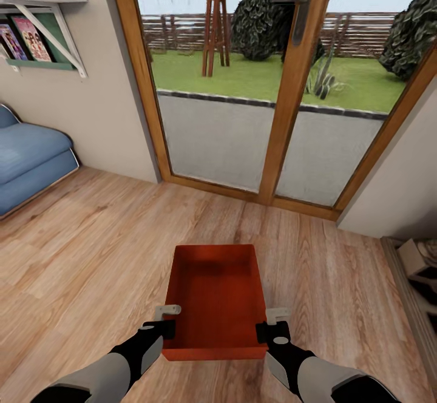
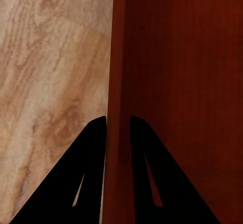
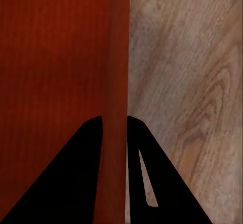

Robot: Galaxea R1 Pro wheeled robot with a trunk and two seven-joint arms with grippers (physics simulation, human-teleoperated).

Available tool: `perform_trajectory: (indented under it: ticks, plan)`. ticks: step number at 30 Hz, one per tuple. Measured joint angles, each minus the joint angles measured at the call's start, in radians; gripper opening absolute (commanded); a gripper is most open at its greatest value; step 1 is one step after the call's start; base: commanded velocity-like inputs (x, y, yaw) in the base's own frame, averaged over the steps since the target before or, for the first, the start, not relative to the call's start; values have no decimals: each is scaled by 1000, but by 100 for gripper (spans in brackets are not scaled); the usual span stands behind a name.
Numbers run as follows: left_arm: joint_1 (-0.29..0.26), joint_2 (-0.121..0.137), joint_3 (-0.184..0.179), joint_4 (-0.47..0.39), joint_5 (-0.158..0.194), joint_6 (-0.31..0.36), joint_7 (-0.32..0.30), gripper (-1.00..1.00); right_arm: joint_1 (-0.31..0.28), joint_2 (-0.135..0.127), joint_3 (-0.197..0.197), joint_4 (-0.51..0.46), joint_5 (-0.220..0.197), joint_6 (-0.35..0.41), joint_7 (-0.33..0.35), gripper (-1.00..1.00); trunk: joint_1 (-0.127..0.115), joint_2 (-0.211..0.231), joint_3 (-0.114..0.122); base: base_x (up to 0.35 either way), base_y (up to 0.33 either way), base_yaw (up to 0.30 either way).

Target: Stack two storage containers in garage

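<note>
Gripping the side walls, I have the left gripper (image 1: 168,320) clamped on the left wall of the storage container (image 1: 217,297) and the right gripper (image 1: 272,324) clamped on its right wall; both wrist views show a red wall pinched between two dark fingers (image 2: 91,153), with plank floor beyond. The container sits at the lower centre of the head view, open side up and empty, held between my arms over the wood floor (image 1: 91,251). Beyond it, the glazed doors (image 1: 291,87) fill the upper middle, and the blue sofa (image 1: 27,160) lies at the left edge. I judge I am in the living room with one bin in hand; nothing has reached the garage yet, and the second bin is yet to be fetched.
</note>
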Motion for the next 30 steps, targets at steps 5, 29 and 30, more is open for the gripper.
perform_trajectory:
  ticks: [5,29,30]
  plan:
    - [0,0,0,0,0,0,0,-100,0,0,-1,0,0,-1,0,-100,-19,35,16,0,0,0]
    - [0,0,-1,-1,-1,0,0,-100,0,1,5,1,-8,-3,0,-100,-111,203,91,0,0,0]
    - [0,0,0,-1,-1,0,0,-100,0,1,5,1,-8,-3,0,-100,-115,210,94,0,0,0]
